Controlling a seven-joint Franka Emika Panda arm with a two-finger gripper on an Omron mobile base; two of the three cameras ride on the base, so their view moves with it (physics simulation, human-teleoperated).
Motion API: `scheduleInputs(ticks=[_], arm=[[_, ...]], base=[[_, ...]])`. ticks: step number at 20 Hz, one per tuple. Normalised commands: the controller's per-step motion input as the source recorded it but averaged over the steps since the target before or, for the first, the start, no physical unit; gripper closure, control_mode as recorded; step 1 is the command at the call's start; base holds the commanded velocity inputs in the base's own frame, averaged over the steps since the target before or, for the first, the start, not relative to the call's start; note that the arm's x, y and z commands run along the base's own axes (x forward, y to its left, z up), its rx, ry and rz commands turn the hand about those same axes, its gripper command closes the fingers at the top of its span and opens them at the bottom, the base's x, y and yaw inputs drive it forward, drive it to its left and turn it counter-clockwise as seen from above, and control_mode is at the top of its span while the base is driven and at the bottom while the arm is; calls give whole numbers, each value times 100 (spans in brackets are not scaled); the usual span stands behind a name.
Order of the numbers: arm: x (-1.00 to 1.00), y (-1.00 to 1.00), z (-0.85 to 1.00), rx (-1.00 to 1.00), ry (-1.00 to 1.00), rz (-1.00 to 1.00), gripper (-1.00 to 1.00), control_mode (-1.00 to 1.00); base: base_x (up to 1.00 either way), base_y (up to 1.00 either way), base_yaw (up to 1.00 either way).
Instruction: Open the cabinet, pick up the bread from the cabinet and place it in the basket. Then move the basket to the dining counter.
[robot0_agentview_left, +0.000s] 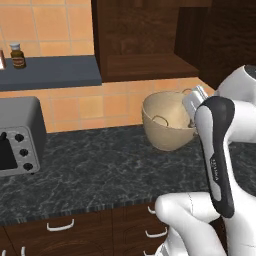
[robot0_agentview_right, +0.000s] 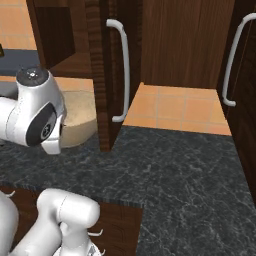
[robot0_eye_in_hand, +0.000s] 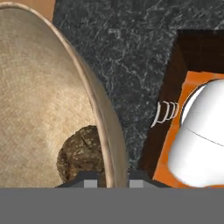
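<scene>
My pincer (robot0_eye_in_hand: 107, 181) is closed on the rim of the basket (robot0_eye_in_hand: 39, 100): in the hand view one finger tip rises inside the wall and the other outside it, with the tan rim running down between them. The bread (robot0_eye_in_hand: 81, 153) lies in the bottom of the basket, right against the inner side of the wall and just above my inner tip.

The left base view shows the basket (robot0_agentview_left: 162, 127) standing on the black speckled worktop (robot0_agentview_left: 100, 165) near its back edge, under the open cabinet (robot0_agentview_left: 145, 45), with my hand (robot0_agentview_left: 192, 102) at its right-hand rim; my forearm hides the tips there, so the grip itself cannot be made out from that side. That view also takes in a grey toaster oven (robot0_agentview_left: 17, 135) at the worktop's left end and a small jar (robot0_agentview_left: 17, 55) on a dark shelf (robot0_agentview_left: 50, 72) above it; the jar's label is too small to read. Faint grey lettering runs down the dark strip of my forearm, too blurred to read.

The right base view gives the swung-out cabinet door (robot0_agentview_right: 107, 75) edge-on with its long silver bar handle (robot0_agentview_right: 121, 70), a strip of the basket (robot0_agentview_right: 80, 117) behind my arm, and a second handle (robot0_agentview_right: 232, 60) on the neighbouring door at the right. The hand view adds the drawer fronts below the worktop's front edge, with their short white handles (robot0_eye_in_hand: 164, 111).
</scene>
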Motion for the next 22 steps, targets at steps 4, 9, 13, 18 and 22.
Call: scheduleInputs(ticks=[4, 9, 13, 18, 22], arm=[[-69, 0, 27, 3, 10, -19, 100, -100], [-8, 0, -1, 0, 2, -2, 100, 100], [0, 0, 0, 0, 0, 0, 100, 100], [0, 0, 0, 0, 0, 0, 100, 100], [0, 0, 0, 0, 0, 0, 100, 100]], base=[[0, 0, 0], [-62, 24, 6], [-45, 92, 71], [-11, 71, 90], [-4, 40, 98]])
